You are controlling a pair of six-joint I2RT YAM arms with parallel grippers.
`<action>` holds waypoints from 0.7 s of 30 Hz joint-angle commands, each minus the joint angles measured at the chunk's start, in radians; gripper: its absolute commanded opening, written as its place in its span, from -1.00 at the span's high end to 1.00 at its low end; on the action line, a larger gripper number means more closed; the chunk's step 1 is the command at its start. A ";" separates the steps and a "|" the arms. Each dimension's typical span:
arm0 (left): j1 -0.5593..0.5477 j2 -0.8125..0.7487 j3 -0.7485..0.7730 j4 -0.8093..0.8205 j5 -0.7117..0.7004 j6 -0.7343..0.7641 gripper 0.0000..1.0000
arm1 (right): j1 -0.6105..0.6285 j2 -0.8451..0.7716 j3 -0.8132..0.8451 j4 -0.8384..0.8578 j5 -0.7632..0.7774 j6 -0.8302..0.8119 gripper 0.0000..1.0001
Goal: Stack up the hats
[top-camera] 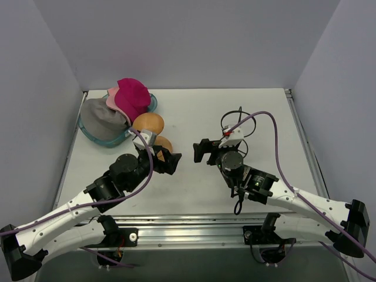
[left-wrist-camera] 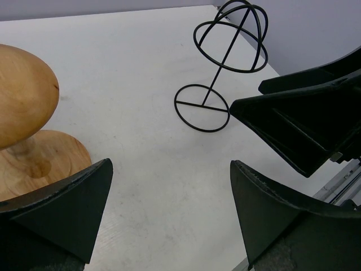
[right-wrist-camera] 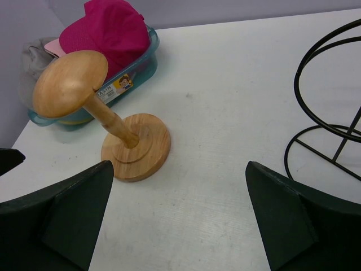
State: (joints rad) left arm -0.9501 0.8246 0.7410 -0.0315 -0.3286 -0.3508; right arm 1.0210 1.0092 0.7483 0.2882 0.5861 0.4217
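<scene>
Nearest the bottom of the overhead view, both arms reach in over the white table [top-camera: 194, 191] and meet around mid-frame. The left end effector [left-wrist-camera: 170, 169] is spread wide with nothing between its fingers. The right end effector [right-wrist-camera: 179, 169] is equally wide and empty. The two face each other, close but apart.

Just beyond the left end effector stands the round-topped wooden hat stand [right-wrist-camera: 70, 82], upright on its disc base and bare. Right of centre, past the right end effector, is a black wire hat stand [left-wrist-camera: 225, 56], also upright and bare.

Farthest off, in the upper left of the overhead frame, sits the translucent teal-blue plastic tub [right-wrist-camera: 135, 68] with the hats in it. The magenta fabric cap [right-wrist-camera: 107, 28] lies on top at the far side, and the grey fabric cap [top-camera: 103, 117] spills over the left rim. A sliver of light pink cap [top-camera: 113, 97] shows between them. I cannot tell whether a further hat lies beneath.

No hat appears to have been picked yet, so the task seems to be at its start. The likely next move is for the left arm, the closer one, to go past the wooden stand to the tub. There it would close on the crown or brim of the magenta cap, which is soft and may drag its neighbours.
</scene>
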 commanded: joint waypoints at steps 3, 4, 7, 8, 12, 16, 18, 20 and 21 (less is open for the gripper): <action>-0.007 -0.016 0.008 0.061 0.002 0.018 -0.88 | -0.001 -0.027 -0.004 0.045 0.046 0.008 -1.00; -0.007 -0.016 0.006 0.059 0.002 0.018 -0.88 | 0.001 -0.030 -0.007 0.046 0.046 0.008 -1.00; -0.007 -0.016 0.006 0.059 0.002 0.018 -0.88 | -0.001 -0.027 -0.009 0.048 0.046 0.009 -1.00; -0.007 -0.018 0.006 0.061 0.002 0.018 -0.88 | 0.001 -0.024 -0.006 0.048 0.046 0.009 -1.00; -0.007 -0.018 0.008 0.064 -0.012 0.015 -0.88 | 0.001 -0.015 -0.001 0.052 0.034 0.003 -1.00; -0.006 0.019 0.104 -0.038 -0.101 -0.020 -0.88 | 0.001 0.000 0.005 0.051 -0.026 -0.032 -1.00; -0.006 0.054 0.168 -0.085 -0.127 -0.025 -0.90 | 0.001 0.008 0.009 0.049 -0.081 -0.050 -1.00; -0.006 0.085 0.270 -0.142 -0.167 -0.037 -0.93 | 0.002 0.011 0.011 0.048 -0.112 -0.063 -0.99; -0.006 0.122 0.305 -0.156 -0.177 -0.033 -0.93 | 0.001 0.009 0.011 0.048 -0.114 -0.066 -0.99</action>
State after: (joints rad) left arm -0.9539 0.9070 0.9039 -0.1463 -0.4286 -0.3664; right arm 1.0210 1.0149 0.7460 0.2893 0.5137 0.3878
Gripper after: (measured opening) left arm 0.961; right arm 0.995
